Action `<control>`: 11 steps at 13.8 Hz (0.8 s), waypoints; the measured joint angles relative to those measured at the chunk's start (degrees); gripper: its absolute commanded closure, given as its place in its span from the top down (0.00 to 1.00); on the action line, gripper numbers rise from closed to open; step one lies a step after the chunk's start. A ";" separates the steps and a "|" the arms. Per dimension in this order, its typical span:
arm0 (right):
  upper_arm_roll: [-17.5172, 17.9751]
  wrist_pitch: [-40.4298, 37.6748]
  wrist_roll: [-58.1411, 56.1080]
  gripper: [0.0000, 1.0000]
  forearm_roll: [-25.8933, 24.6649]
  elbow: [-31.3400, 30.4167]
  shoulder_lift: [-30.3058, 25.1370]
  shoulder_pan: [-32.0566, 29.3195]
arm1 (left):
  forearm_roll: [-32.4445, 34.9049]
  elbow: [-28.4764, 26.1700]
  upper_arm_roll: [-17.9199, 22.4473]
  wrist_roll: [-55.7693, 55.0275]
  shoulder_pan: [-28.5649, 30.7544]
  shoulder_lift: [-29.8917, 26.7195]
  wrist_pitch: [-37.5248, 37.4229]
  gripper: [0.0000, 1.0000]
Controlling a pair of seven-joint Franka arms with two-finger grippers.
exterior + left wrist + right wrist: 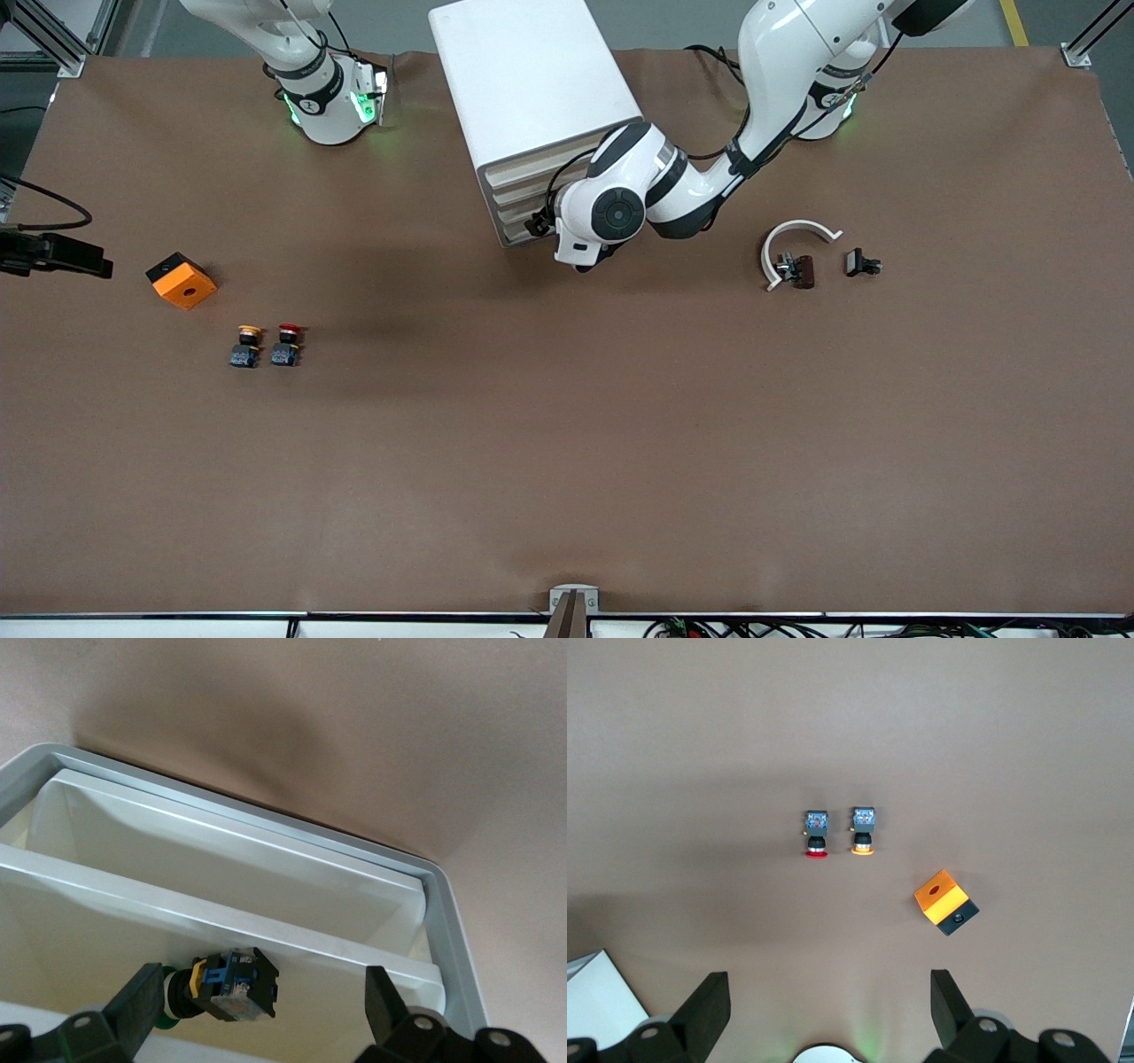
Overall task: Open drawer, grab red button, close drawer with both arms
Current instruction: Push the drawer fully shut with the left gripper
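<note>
The white drawer cabinet (pixel 532 97) stands between the arms' bases. No drawer is pulled out. At the cabinet's front is a push button (pixel 232 983) with a green cap and a dark blue-black body. My left gripper (pixel 263 1005) hangs open there, one finger (pixel 142 1001) beside the green cap, the other (pixel 385 1001) well clear of the body. The red-capped button (pixel 287 344) lies on the table toward the right arm's end and also shows in the right wrist view (pixel 817 835). My right gripper (pixel 830 1005) is open and empty high above the table, at the left edge of the front view.
A yellow-capped button (pixel 246 346) lies beside the red one, with an orange cube with a hole (pixel 181 280) close by. Toward the left arm's end lie a white curved piece (pixel 793 235) and two small dark parts (pixel 802 271) (pixel 861 263). My right gripper (pixel 53 252) juts over the table's edge.
</note>
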 measured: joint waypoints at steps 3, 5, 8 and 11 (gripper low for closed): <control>0.12 -0.02 0.00 1.00 0.00 1.83 -0.07 0.01 | -0.03 0.12 -0.01 0.00 -0.02 0.25 -0.19 1.00; 0.24 -0.10 0.00 1.00 0.03 1.94 -0.06 0.02 | -0.03 0.54 -0.03 -0.16 -0.02 0.25 -0.23 1.00; 0.64 -0.94 -0.19 1.00 0.19 2.46 -0.36 0.11 | 0.92 1.93 0.03 -0.96 1.38 -0.26 -0.18 1.00; 0.70 -1.92 -0.36 1.00 1.26 2.58 -1.61 0.07 | 5.76 3.08 0.03 -0.96 7.19 -3.36 -0.36 1.00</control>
